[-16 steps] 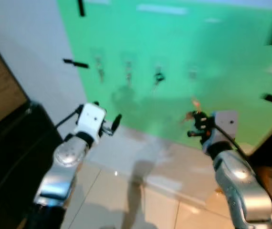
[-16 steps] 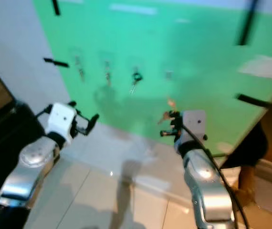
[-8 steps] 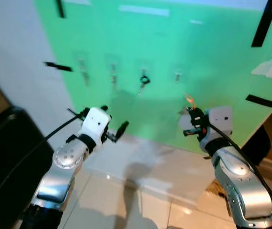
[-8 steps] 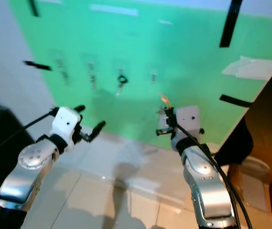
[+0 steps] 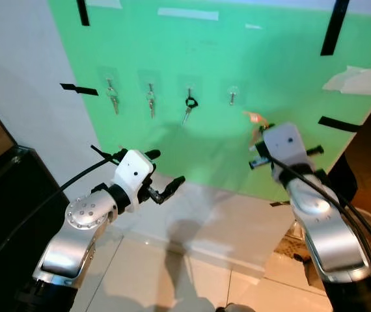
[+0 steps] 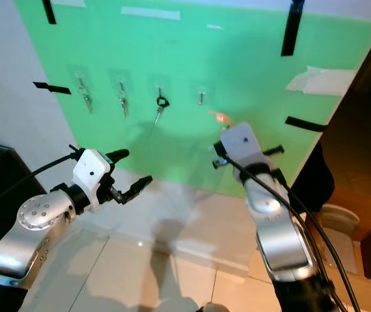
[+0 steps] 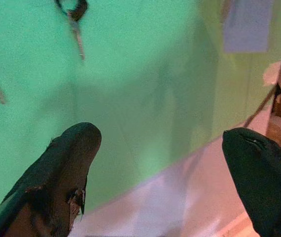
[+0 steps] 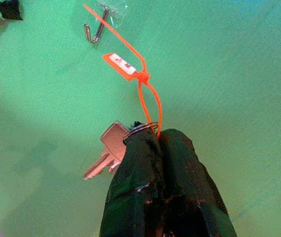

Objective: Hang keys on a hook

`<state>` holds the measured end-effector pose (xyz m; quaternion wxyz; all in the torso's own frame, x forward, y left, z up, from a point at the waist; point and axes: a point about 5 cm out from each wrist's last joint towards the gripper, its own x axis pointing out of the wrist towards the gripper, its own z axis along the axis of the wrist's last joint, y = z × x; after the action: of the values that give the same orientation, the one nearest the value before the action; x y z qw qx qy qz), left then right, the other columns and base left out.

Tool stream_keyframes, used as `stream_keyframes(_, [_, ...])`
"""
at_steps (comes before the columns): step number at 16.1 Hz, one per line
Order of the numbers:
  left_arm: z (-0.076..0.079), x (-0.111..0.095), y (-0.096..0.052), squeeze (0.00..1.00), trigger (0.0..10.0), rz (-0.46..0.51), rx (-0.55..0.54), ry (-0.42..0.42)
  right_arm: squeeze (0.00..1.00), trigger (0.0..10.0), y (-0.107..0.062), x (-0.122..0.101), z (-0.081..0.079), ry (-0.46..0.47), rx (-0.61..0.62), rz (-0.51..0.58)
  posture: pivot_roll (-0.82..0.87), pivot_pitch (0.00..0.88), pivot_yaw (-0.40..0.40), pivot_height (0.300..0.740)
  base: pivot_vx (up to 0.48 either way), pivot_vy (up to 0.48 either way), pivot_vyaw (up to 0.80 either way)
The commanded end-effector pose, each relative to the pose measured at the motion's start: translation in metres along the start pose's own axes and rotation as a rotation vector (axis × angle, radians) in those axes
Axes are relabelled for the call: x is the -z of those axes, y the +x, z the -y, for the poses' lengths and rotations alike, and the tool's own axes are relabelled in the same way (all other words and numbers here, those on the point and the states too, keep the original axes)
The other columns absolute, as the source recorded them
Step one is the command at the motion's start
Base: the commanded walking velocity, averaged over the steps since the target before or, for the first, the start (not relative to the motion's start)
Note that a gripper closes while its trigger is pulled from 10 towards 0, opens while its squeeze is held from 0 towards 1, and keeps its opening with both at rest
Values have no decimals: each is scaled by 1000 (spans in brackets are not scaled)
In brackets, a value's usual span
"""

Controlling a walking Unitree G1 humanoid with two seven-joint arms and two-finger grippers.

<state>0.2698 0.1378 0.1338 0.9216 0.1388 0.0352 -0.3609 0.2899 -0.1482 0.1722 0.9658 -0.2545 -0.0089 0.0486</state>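
Holding my right gripper [image 8: 158, 140] raised before the green board [image 5: 237, 78], I have its fingers pinching the keys [image 8: 108, 150] by their ring, the orange tag [image 8: 123, 64] trailing up toward the empty hook [image 8: 97, 27]. It has risen closer to that hook than a second ago. My left gripper [image 7: 160, 163] hangs lower, fingers spread, now reaching further forward. Beyond, three hooks carry keys [image 5: 151, 101], sharper since the camera settled.

Both arms raised forward, left pincer [image 5: 161, 175] fingers spread, right pincer [image 8: 158, 143] fingers pressed together
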Motion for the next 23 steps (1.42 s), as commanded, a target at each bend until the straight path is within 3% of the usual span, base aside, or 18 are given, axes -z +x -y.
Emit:
stream_keyframes(1, [0, -5, -1, 0, 10000, 7, 20, 13, 0, 10000, 4, -6, -4, -21, -11, 14, -52, 0, 46, 740, 0, 0, 0])
stream_keyframes(3, [1, -5, -1, 0, 10000, 3, 34, 14, 0, 10000, 15, -21, -14, -29, -89, 56, -50, 0, 51, 740, 0, 0, 0])
stream_keyframes(6, [1, -5, -2, 0, 10000, 0, 43, 14, 0, 10000, 25, -34, -23, 40, -130, 76, -44, 0, 47, 740, 0, 0, 0])
stream_keyframes(10, [3, -4, -5, 0, 10000, -8, 47, 10, 0, 10000, 36, -37, -12, 36, -42, 47, -37, 0, 40, 740, 0, 0, 0])
stream_keyframes(15, [4, -4, -6, 0, 10000, -13, 45, 5, 0, 10000, 38, -32, -10, 59, -38, -10, -35, 0, 34, 740, 0, 0, 0])
stream_keyframes(19, [5, -3, -6, 0, 10000, -17, 47, -1, 0, 10000, 36, -33, -18, 121, -93, -24, -35, 0, 30, 740, 0, 0, 0])
stream_keyframes(23, [6, -3, -7, 0, 10000, -21, 52, -1, 0, 10000, 31, -25, -27, 103, -154, -76, -36, 0, 29, 740, 0, 0, 0])
